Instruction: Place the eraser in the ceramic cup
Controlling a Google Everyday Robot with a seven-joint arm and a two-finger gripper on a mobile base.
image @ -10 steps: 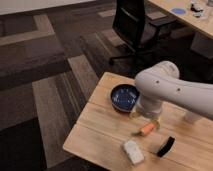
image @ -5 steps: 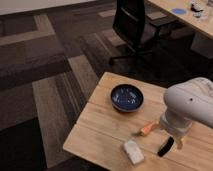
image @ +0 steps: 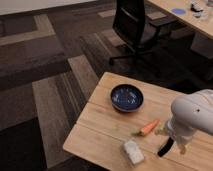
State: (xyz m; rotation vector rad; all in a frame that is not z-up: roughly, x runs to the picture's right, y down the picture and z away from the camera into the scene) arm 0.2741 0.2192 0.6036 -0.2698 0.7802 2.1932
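The eraser [image: 165, 146], a slim black bar, lies on the wooden table [image: 100, 127] near its front right, right of the orange carrot [image: 149, 128]. My gripper [image: 173, 138] hangs under the white arm [image: 194, 116], right above the eraser's upper end, but still well clear of it. No white ceramic cup shows; it is hidden or out of view, possibly behind the arm.
A wide dark blue bowl [image: 126, 97] stands near the table's back left. A pale whitish block [image: 133, 151] lies near the front edge, left of the eraser. A black office chair [image: 135, 30] stands behind the table on patterned carpet. Another desk [image: 192, 15] is at the far right.
The arm has swung from over the bowl to the right and down, uncovering the bowl, and now sits over the eraser. The objects on the table have not moved.
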